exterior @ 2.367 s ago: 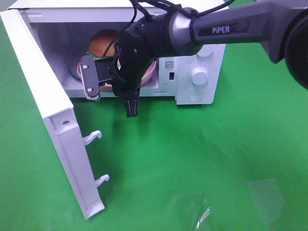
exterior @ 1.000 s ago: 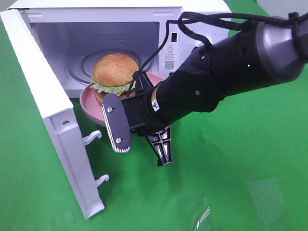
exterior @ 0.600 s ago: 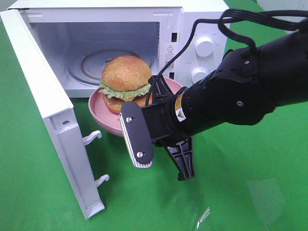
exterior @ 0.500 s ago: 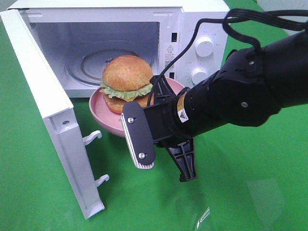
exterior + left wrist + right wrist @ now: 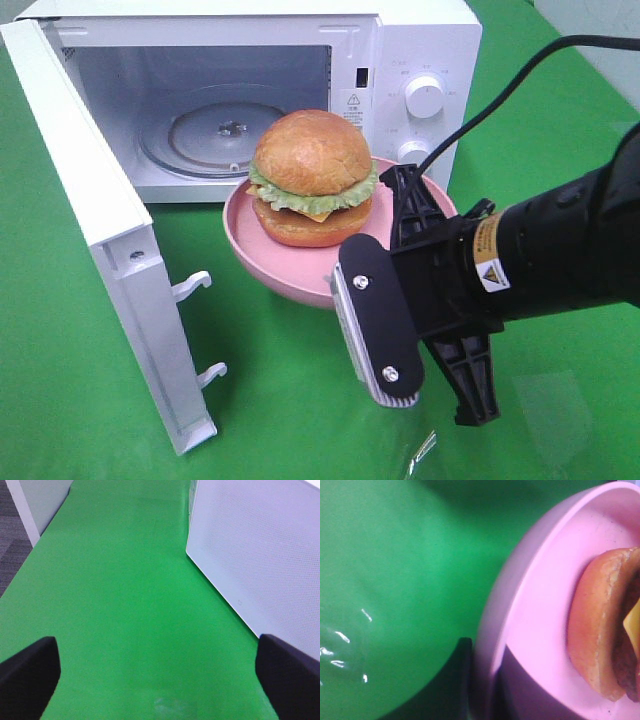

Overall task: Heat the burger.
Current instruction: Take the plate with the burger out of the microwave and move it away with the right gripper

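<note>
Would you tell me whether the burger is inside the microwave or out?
Out: the burger sits on the pink plate before the open microwave.

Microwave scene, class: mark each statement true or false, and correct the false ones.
1. The microwave door is open. True.
2. The burger sits on the glass turntable. False: it sits on the pink plate, outside the oven.
3. The right gripper is shut on the plate's rim. True.
4. The turntable holds a cup. False: nothing is on it.
5. The left gripper holds the door. False: its fingers are spread over green cloth.
</note>
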Available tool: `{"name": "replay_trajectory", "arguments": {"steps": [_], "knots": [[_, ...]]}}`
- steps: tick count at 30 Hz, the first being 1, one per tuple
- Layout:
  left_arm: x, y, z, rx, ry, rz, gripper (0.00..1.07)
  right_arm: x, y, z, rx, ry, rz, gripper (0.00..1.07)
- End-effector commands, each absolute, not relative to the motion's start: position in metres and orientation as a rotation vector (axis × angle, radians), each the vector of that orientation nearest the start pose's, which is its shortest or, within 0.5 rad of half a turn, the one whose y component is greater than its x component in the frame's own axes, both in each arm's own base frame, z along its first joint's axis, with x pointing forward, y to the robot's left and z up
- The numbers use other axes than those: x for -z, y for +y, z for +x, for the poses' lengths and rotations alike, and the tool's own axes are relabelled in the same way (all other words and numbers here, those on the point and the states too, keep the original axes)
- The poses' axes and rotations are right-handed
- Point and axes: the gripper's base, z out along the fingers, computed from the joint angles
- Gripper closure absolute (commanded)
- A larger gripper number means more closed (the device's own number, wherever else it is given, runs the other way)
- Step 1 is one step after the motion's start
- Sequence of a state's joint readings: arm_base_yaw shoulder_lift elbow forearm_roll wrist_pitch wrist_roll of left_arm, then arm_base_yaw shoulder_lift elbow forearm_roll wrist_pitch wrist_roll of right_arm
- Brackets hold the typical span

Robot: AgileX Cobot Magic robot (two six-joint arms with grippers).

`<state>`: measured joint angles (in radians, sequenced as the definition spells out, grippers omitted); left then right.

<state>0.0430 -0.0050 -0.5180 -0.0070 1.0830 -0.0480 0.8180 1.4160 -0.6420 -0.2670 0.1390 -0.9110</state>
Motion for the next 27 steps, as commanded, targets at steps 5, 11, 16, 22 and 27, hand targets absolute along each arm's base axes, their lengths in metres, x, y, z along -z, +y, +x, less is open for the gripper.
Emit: {"name": "replay_trajectory", "arguments": {"steps": [5,11,16,22,27], "knots": [[-0.281,-0.001,-0.009,0.013,2.024,-0.099,0.09,-0.215,0.165,0.161,0.237,1.287,-1.946,1.07],[-0.281,-0.001,-0.009,0.013,2.024,-0.099,0.09,-0.223,0.149,0.152,0.266,1.35,-1.897,1.07],[-0.281,-0.001,-0.009,0.013,2.024,-0.099,0.09,-0.23,0.133,0.146,0.31,1.457,-1.832,1.07],[-0.281,-0.001,-0.009,0.013,2.024,-0.099,0.09,-0.233,0.116,0.142,0.37,1.644,-1.748,1.07],[-0.281,-0.001,-0.009,0.013,2.024,-0.099,0.09,-0.23,0.104,0.144,0.471,1.806,-1.675,1.07]]}}
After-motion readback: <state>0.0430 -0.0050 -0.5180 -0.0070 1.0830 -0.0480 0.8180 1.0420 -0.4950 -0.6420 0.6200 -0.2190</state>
